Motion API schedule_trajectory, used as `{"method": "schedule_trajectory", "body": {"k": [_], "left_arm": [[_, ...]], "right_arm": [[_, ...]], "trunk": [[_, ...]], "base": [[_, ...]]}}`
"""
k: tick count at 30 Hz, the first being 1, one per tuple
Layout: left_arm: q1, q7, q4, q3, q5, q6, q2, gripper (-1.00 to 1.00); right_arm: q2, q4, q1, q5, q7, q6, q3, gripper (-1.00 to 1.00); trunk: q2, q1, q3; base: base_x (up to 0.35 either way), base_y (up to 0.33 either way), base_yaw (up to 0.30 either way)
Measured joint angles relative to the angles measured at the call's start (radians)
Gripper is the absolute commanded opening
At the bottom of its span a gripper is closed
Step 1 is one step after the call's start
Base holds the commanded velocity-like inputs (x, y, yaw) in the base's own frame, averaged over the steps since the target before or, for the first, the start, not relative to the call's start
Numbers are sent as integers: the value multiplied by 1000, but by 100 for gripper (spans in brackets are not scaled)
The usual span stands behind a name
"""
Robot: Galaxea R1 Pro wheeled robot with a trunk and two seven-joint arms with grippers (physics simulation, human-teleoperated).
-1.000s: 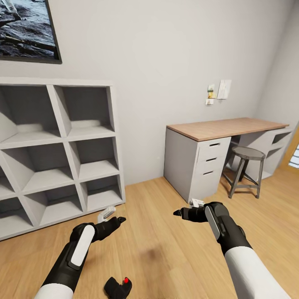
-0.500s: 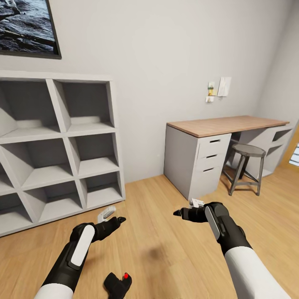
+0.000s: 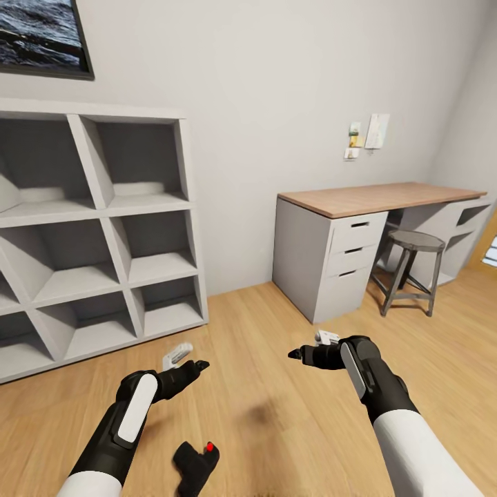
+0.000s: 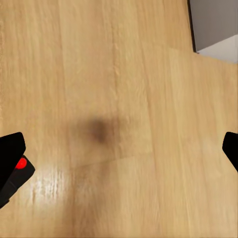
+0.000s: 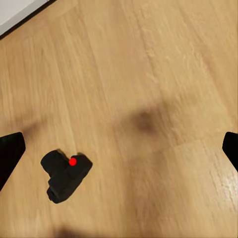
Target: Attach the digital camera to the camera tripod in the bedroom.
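Note:
The digital camera (image 3: 197, 466) is small and black with a red spot on top. It lies on the light wood floor near the picture's bottom edge, just below and inboard of my left forearm. The right wrist view looks down on the digital camera (image 5: 64, 173) lying alone on the boards. In the left wrist view its red-spotted corner (image 4: 17, 171) pokes in at the edge. My left gripper (image 3: 199, 364) and right gripper (image 3: 295, 354) hover above the floor, both open and holding nothing. The camera tripod is out of view.
A white cube shelf (image 3: 96, 228) stands against the wall at left, under a framed picture (image 3: 41, 34). A wooden-top desk (image 3: 366, 199) with grey drawers stands at right, with a round stool (image 3: 413, 243) beside it. Bare wood floor (image 3: 276, 414) lies between them.
The whole head view has shifted: shelf and desk sit a bit differently and the digital camera shows more fully. Both arms hold the same pose.

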Motion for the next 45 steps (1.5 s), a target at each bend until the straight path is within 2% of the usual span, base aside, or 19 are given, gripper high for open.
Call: {"method": "schedule_trajectory", "body": {"k": [45], "left_arm": [[0, 0, 0, 0, 0, 0, 0, 100]], "right_arm": [[0, 0, 0, 0, 0, 0, 0, 100]], "trunk": [[-11, 20, -174]], "base": [[0, 0, 0]]}}
